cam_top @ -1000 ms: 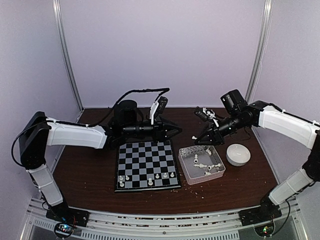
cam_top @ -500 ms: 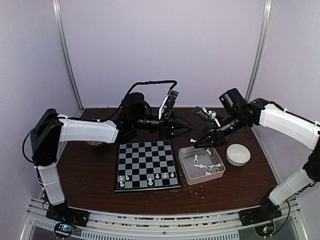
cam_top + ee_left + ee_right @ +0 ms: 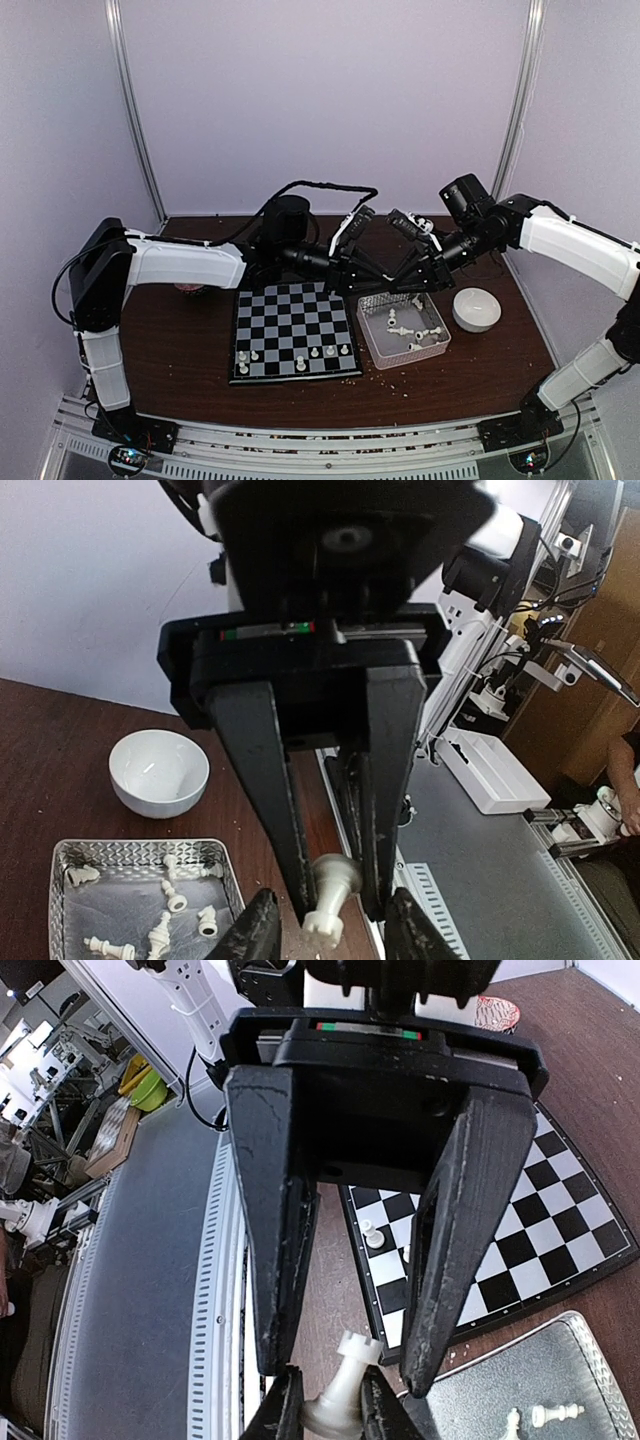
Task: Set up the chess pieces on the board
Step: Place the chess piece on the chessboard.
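No words, brand names or numbers can be read in any view. The only mark near the jaws is a thin red-and-green strip [image 3: 270,631] on the black body of the left gripper [image 3: 337,908], just above its jaws. A matching strip [image 3: 365,1028] sits above the jaws of the right gripper [image 3: 347,1375]. Neither strip carries legible characters. Any print on the equipment far beyond the jaws is too small to make out.
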Robot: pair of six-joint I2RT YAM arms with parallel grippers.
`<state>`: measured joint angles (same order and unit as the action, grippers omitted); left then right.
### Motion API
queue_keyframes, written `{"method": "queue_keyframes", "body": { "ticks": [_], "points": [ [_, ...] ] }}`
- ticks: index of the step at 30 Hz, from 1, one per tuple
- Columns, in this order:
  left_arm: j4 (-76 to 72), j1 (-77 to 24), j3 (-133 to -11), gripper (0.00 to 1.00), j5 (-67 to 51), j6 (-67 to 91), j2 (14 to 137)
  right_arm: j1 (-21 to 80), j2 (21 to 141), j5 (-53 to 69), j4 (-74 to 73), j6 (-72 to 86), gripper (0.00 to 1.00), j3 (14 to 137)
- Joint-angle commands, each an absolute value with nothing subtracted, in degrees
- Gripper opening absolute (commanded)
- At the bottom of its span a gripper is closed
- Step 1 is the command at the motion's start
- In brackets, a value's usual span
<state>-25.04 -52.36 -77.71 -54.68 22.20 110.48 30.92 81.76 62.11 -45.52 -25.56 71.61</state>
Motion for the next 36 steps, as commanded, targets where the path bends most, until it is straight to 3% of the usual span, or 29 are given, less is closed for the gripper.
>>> {"method": "queue_keyframes", "body": {
  "ticks": [1, 11, 20, 24, 28, 36],
  "points": [
    [-24.5, -52.6, -80.0, 0.33, -56.5, 20.9, 111.0, 31.2, 80.3, 63.6, -45.3, -25.7, 0.18, 73.2],
    [-25.8, -52.6, -79.8, 0.13, -57.6, 22.0, 111.3, 31.2, 80.8, 63.0, -44.7, -25.5, 0.18, 72.5],
    [-25.8, -52.6, -79.7, 0.03, -58.0, 22.1, 111.1, 31.2, 80.5, 61.5, -44.0, -25.1, 0.19, 71.9],
    [-24.0, -52.6, -79.4, 0.00, -57.1, 21.3, 109.9, 31.1, 79.9, 57.0, -42.6, -24.5, 0.33, 70.8],
    [-14.0, -52.6, -79.8, 0.00, -53.0, 15.3, 106.5, 30.3, 77.7, 51.3, -42.9, -26.1, 0.48, 68.5],
    [20.9, -52.9, -86.6, 0.00, -34.3, -2.8, 101.8, 24.5, 75.2, 47.1, -45.1, -31.4, 0.55, 62.8]
  ]
}}
